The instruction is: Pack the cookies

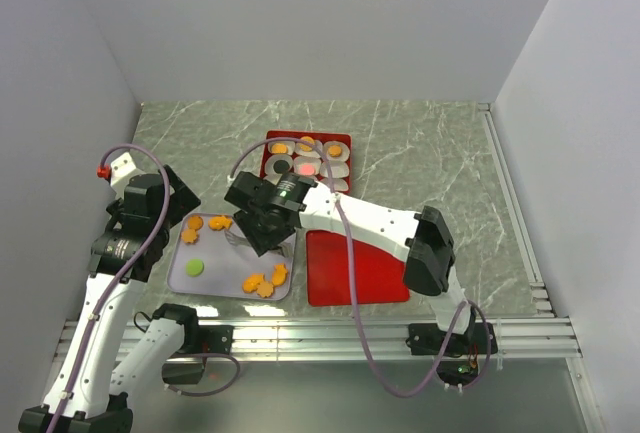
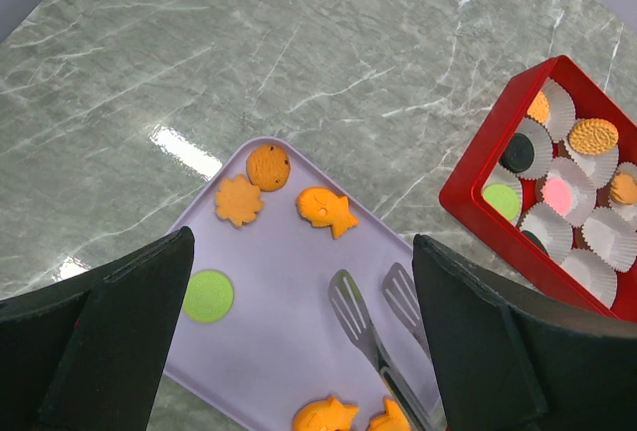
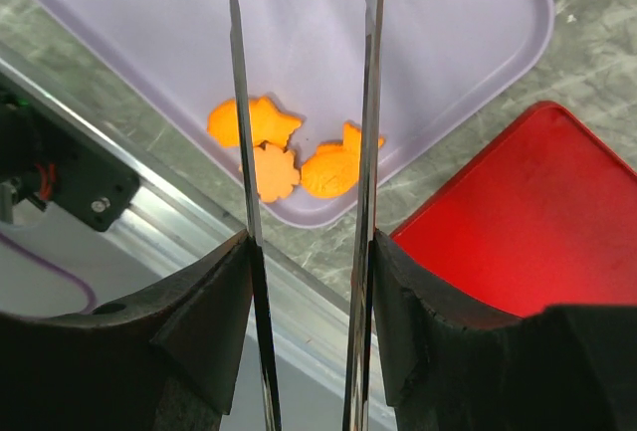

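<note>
Several cookies lie on a lilac tray [image 1: 222, 253]: orange ones [image 2: 326, 209] at its far end, a green disc [image 2: 208, 295] at the left, and three orange ones [image 3: 271, 172] at its near corner. More cookies [image 2: 594, 135] sit in white paper cups inside a red box [image 2: 478, 202]. My right gripper [image 3: 309, 262] is shut on metal tongs [image 3: 239, 103]. The tongs' slotted tips [image 2: 358, 317] stand apart over the tray with nothing between them. My left gripper [image 2: 304, 351] hangs open above the tray's left part, holding nothing.
A flat red lid [image 1: 355, 268] lies right of the tray, near the front edge. An aluminium rail [image 3: 199, 222] runs along the table's near edge. White walls enclose the marble table on three sides.
</note>
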`<control>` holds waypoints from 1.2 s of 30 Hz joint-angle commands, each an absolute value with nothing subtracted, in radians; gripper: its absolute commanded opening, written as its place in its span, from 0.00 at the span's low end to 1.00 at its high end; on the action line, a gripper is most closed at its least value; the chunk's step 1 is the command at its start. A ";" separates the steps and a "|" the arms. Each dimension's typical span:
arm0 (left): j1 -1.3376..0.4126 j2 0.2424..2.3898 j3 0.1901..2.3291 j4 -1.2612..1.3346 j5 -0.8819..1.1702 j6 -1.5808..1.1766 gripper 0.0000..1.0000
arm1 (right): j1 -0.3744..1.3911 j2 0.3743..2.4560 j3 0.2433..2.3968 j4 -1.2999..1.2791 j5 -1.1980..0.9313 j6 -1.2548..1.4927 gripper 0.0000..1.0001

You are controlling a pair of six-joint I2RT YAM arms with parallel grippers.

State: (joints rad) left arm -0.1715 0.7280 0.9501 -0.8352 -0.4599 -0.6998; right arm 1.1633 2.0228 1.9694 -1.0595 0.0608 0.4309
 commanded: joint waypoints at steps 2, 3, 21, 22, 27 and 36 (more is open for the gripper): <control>-0.166 0.715 0.954 -0.816 -0.462 -0.699 0.97 | 1.174 2.048 1.964 -1.011 0.068 0.419 0.55; -0.166 0.715 0.954 -0.816 -0.462 -0.699 0.97 | 1.173 2.060 1.963 -1.006 0.066 0.417 0.55; -0.164 0.722 0.954 -0.818 -0.459 -0.698 0.97 | 1.173 2.258 2.163 -1.049 0.087 0.388 0.55; -0.164 0.724 0.954 -0.819 -0.459 -0.698 0.97 | 1.175 2.263 2.183 -1.055 0.083 0.387 0.55; -0.164 0.726 0.954 -0.819 -0.459 -0.698 0.97 | 1.174 2.299 2.232 -1.069 0.074 0.382 0.56; -0.163 0.727 0.954 -0.819 -0.459 -0.698 0.96 | 1.173 2.307 2.215 -1.068 0.064 0.377 0.51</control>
